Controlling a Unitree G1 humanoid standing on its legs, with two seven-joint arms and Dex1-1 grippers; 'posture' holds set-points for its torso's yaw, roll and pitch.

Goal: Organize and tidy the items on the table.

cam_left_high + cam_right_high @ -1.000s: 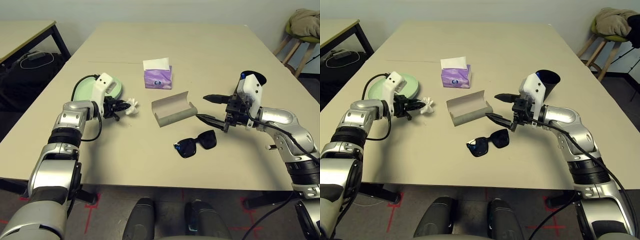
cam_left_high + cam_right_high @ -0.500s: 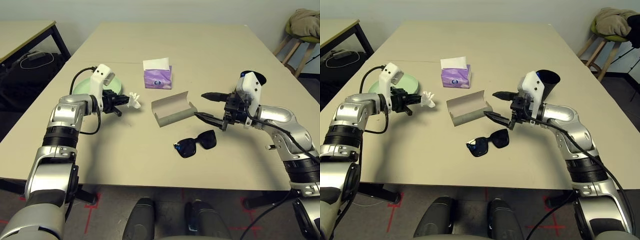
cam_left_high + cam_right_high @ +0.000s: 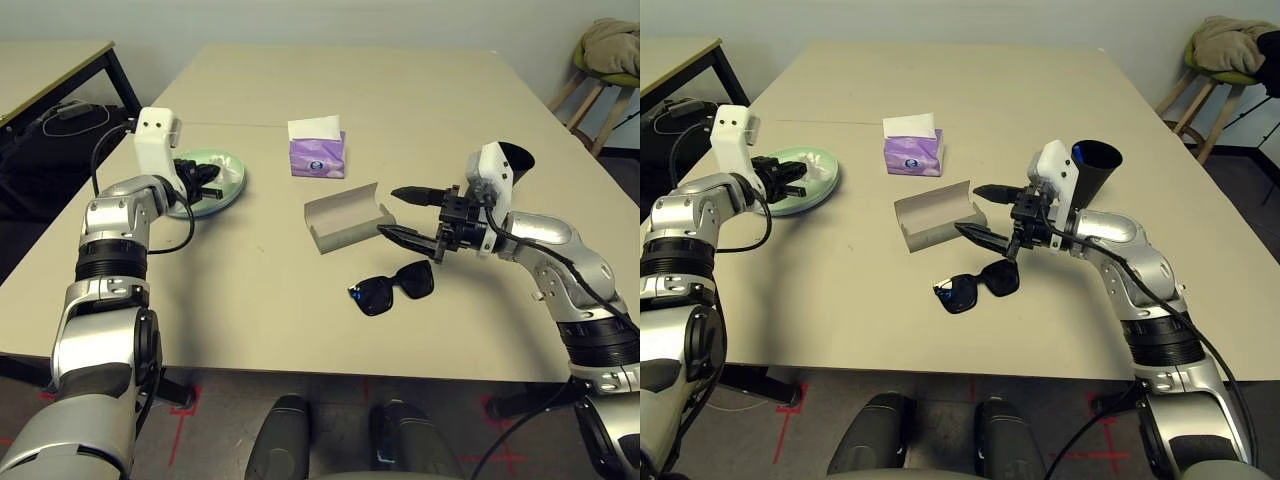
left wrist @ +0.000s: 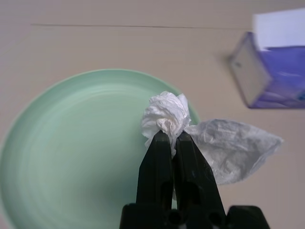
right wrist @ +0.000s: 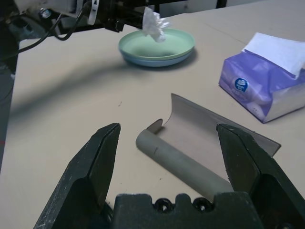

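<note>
Two grippers over one large beige table [image 3: 250, 290]; wide bare top lies between them and along the near edge.

Left gripper [image 3: 207, 177]: fingers [image 4: 159, 157] pressed together, pinching the crumpled white tissue [image 4: 167, 114]. It hangs above the pale green plate [image 4: 71, 148], tissue clear of the plate's surface. The green plate sits stacked on a pale blue plate [image 5: 143, 58], near the table's left edge; the dish itself holds nothing that can be seen. The purple tissue box [image 3: 316, 156] stands beyond this gripper toward the table's middle, a white sheet rising from its top.

Right gripper [image 3: 408, 214]: fingers [image 5: 95, 157] spread wide, nothing between them, pointing level toward the table's centre. The grey glasses case [image 3: 346, 215] lies just ahead of its tips, lid open, hollow bare inside. The black sunglasses [image 3: 392, 287] lie on the table below and slightly nearer than this gripper, apart from the case. The black cup [image 3: 1092, 168] stands behind the gripper's wrist, toward the right edge.

Open room: far half of the table past the tissue box; near strip in front of the sunglasses.
</note>
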